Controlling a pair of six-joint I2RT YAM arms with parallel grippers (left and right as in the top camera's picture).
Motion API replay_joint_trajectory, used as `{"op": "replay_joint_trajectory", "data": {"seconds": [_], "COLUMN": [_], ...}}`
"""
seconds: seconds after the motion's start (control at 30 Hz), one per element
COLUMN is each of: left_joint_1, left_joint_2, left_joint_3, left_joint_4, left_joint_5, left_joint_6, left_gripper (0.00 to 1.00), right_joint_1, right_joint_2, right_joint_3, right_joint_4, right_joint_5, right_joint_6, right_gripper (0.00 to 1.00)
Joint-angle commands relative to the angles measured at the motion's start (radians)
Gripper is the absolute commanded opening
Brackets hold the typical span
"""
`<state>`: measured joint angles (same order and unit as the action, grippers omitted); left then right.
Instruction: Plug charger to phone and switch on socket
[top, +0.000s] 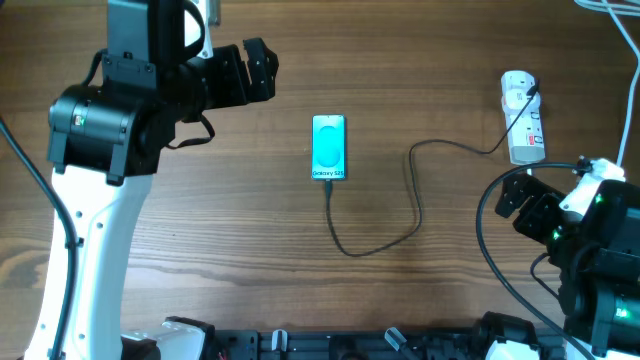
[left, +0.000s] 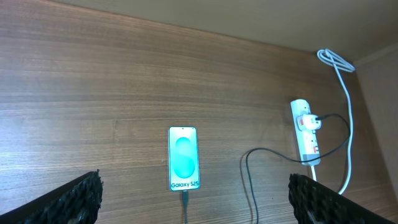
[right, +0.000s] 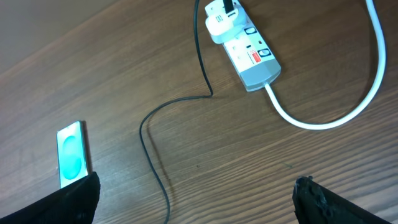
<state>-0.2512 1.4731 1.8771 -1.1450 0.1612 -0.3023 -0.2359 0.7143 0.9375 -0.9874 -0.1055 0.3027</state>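
Observation:
The phone (top: 329, 147) lies flat mid-table, cyan screen lit, "Galaxy S25" at its lower edge. The charger's thin black cable (top: 415, 200) runs from the phone's lower end in a loop to its adapter (top: 527, 92), plugged into the white socket strip (top: 523, 117) at the right. The phone (left: 184, 158), cable (left: 249, 180) and socket (left: 306, 134) show in the left wrist view. The right wrist view shows the socket (right: 245, 46), cable (right: 149, 143) and phone (right: 71, 154). My left gripper (top: 250, 68) is open and empty at upper left. My right gripper (top: 530, 205) is open and empty, below the socket.
The socket's thick white cord (right: 348, 106) curves off to the right and up past the table's far right corner (left: 339, 62). The arm bases stand along the near edge (top: 330, 345).

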Motion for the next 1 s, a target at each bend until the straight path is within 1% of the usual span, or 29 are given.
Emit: {"op": "replay_joint_trajectory", "data": {"seconds": [0.0,0.27,0.37,0.47,0.53,0.63,0.77,0.87,0.97], "left_joint_1": [-0.001,-0.001,-0.001,-0.001,-0.001,-0.001,-0.001,-0.001,-0.001], "left_joint_2": [-0.015,-0.015,-0.015,-0.015,-0.015,-0.015,-0.015,-0.015,-0.015], "left_joint_3": [-0.005,-0.005,-0.005,-0.005,-0.005,-0.005,-0.005,-0.005,-0.005], "left_joint_4": [0.003,0.003,0.003,0.003,0.003,0.003,0.003,0.003,0.003], "left_joint_5": [-0.006,-0.006,-0.006,-0.006,-0.006,-0.006,-0.006,-0.006,-0.006], "left_joint_6": [-0.013,-0.013,-0.013,-0.013,-0.013,-0.013,-0.013,-0.013,-0.013], "left_gripper": [1.0,1.0,1.0,1.0,1.0,1.0,1.0,1.0,1.0], "right_joint_1": [0.005,0.005,0.005,0.029,0.086,0.192,0.212,0.211,0.212], "right_joint_2": [0.016,0.077,0.098,0.071,-0.009,-0.192,-0.357,-0.481,-0.576], "right_joint_3": [-0.008,-0.008,-0.01,-0.031,-0.075,-0.169,-0.262,-0.336,-0.412], "right_joint_4": [-0.001,-0.001,0.005,0.026,0.08,0.208,0.301,0.322,0.394], "right_joint_5": [-0.016,-0.016,-0.06,-0.074,-0.082,-0.111,-0.114,-0.115,-0.114], "right_joint_6": [0.023,0.012,0.011,-0.002,-0.074,-0.22,-0.256,-0.305,-0.304], "right_gripper": [1.0,1.0,1.0,1.0,1.0,1.0,1.0,1.0,1.0]}}
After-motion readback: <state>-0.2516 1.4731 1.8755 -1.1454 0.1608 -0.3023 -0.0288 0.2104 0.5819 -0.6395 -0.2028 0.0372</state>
